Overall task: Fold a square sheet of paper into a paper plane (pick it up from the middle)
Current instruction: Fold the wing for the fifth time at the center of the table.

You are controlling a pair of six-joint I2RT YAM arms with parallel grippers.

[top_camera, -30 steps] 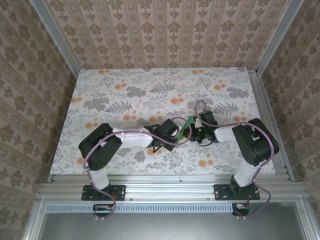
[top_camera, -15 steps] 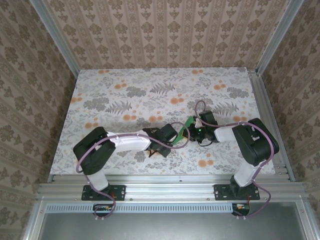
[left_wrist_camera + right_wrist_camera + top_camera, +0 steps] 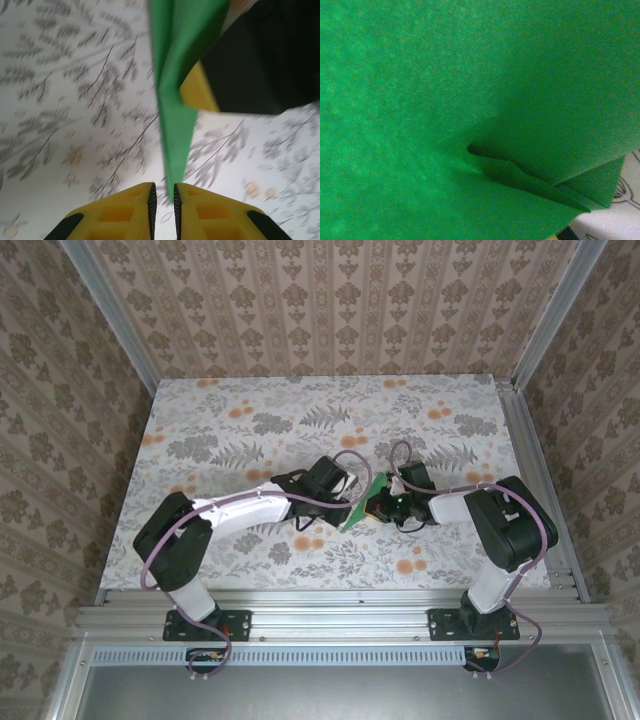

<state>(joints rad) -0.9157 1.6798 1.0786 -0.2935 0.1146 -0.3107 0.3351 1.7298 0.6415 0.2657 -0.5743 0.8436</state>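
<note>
– Floral tabletop under me, patterned walls round it, and the folded green sheet is held up between my two wrists, over the near half of the table.
– Who has hold of it?
– My right gripper is clamped fully shut on its upper part. From that wrist the paper sits right against the lens, with a small pucker in it. My left gripper is almost closed, with a thin slot left between the yellow fingers. The sheet's narrow lower tip reaches that slot, but I cannot tell whether it is truly pinched.
– What could go wrong?
– Three things, I reckon. If the left fingers are not gripping, the tip slides out and the sheet swings loose from the right. If they are gripping and the arms pull apart, paper this thin could tear at the pucker. And any twist between the wrists would set the next crease crooked.
– What changed over the last second?
– My left arm has raised its gripper higher over the table. More of the green strip shows from above now, slanting down toward the near edge. Before, only a scrap peeked out. The right arm has stayed put, jaws as tight as before.
</note>
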